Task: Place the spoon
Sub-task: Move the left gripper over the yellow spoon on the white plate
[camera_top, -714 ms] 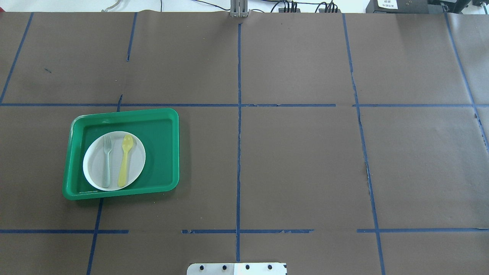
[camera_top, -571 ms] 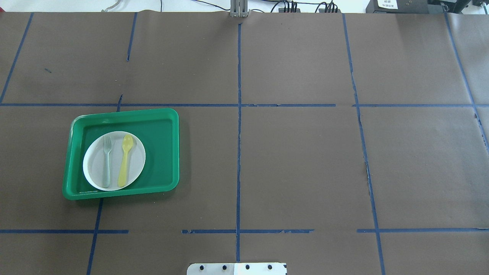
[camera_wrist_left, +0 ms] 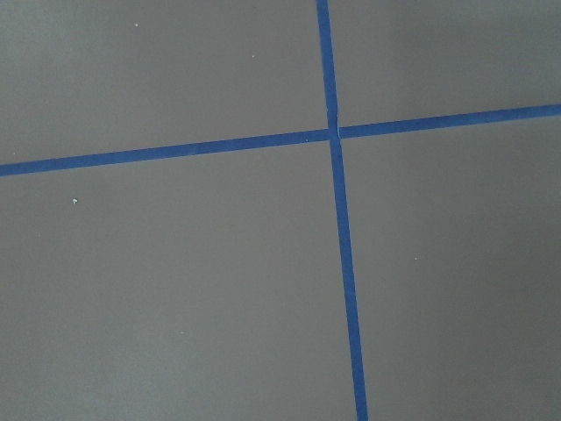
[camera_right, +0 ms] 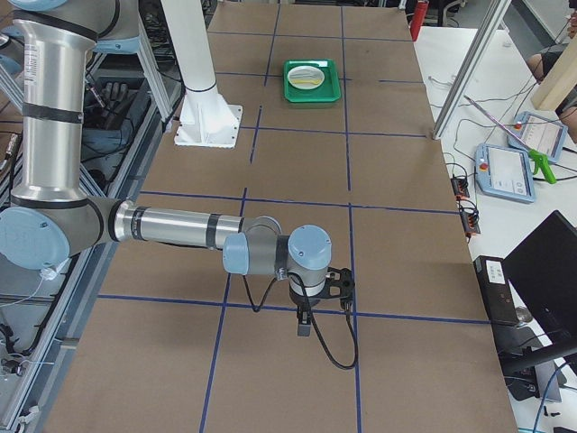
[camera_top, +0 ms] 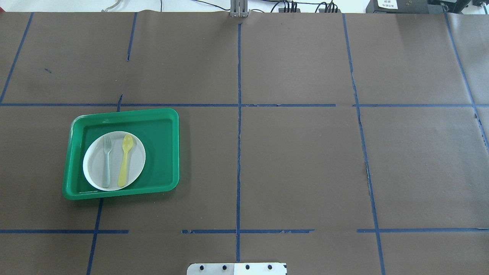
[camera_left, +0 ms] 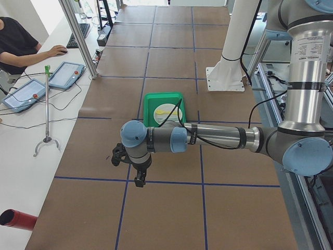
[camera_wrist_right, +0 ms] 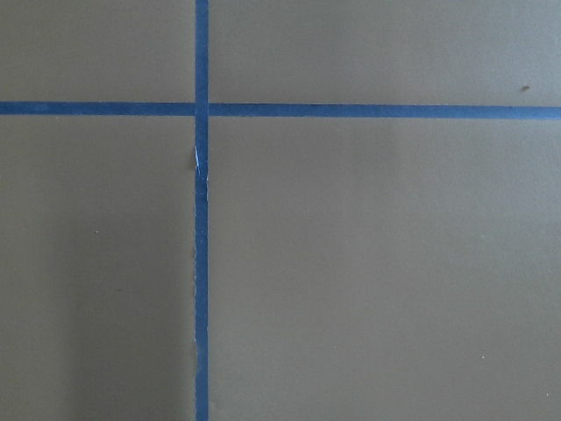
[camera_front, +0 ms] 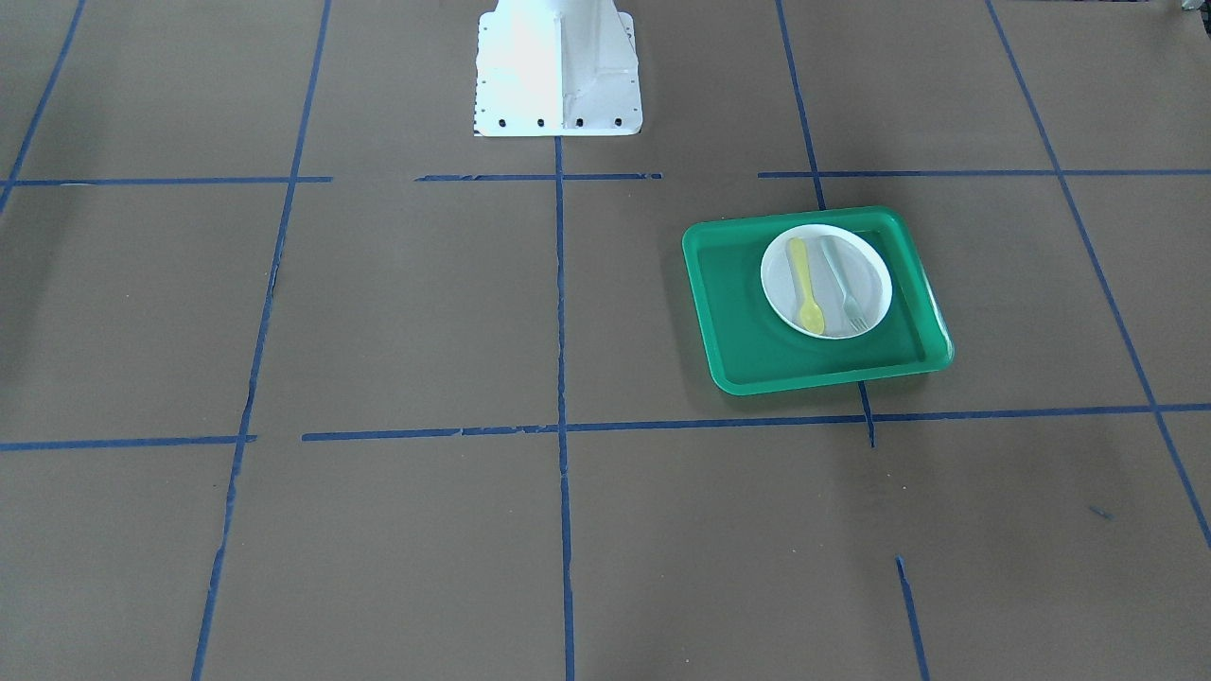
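The pale yellow spoon point(camera_top: 125, 160) lies on a white plate point(camera_top: 94, 165), bowl pointing away from the robot, to the right of a grey fork point(camera_top: 107, 164). The plate sits in a green tray point(camera_top: 162, 152) on the table's left half. It also shows in the front view: spoon point(camera_front: 806, 288), plate point(camera_front: 778, 284), tray point(camera_front: 728, 322). My left gripper point(camera_left: 139, 179) hangs far from the tray near the table's left end; my right gripper point(camera_right: 305, 325) hangs near the right end. Both show only in the side views, so I cannot tell whether they are open or shut.
Brown paper with blue tape lines point(camera_top: 238, 152) covers the table. The robot's white base point(camera_front: 556, 76) stands at the near edge. Both wrist views show only paper and tape. An operator point(camera_left: 15, 44) sits at a side desk with tablets.
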Tool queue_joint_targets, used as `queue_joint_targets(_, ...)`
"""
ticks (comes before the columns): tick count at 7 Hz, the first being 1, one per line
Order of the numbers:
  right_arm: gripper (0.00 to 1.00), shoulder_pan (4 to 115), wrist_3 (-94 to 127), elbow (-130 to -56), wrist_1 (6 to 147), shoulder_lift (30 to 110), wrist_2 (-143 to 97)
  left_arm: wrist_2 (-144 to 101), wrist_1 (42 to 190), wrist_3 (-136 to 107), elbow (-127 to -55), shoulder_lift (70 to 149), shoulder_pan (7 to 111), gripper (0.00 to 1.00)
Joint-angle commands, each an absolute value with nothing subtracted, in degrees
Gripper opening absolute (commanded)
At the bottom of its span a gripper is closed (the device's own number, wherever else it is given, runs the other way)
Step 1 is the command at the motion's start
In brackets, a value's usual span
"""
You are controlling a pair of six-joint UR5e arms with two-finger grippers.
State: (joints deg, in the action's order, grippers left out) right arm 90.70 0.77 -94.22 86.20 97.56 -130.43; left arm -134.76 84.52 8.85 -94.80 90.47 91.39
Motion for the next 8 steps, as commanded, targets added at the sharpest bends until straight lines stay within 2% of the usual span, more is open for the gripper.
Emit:
queue_joint_targets(1, 1.0, 90.7, 0.79, -94.22, 86.22, 97.56, -130.43, -134.3, 84.64, -0.19, -99.29, 93.41, 90.8, 1.0)
queue_joint_targets(4, 1.0, 90.7, 0.79, -94.22, 86.22, 97.56, -130.43, -133.16, 84.73, -22.85, -112.45, 94.04, 75.73, 1.0)
queue_joint_targets(8, 1.0, 90.7, 0.79, -94.22, 86.22, 97.56, -130.43, -130.43, 84.99, -49.26, -117.24, 102.02, 58.48, 1.0)
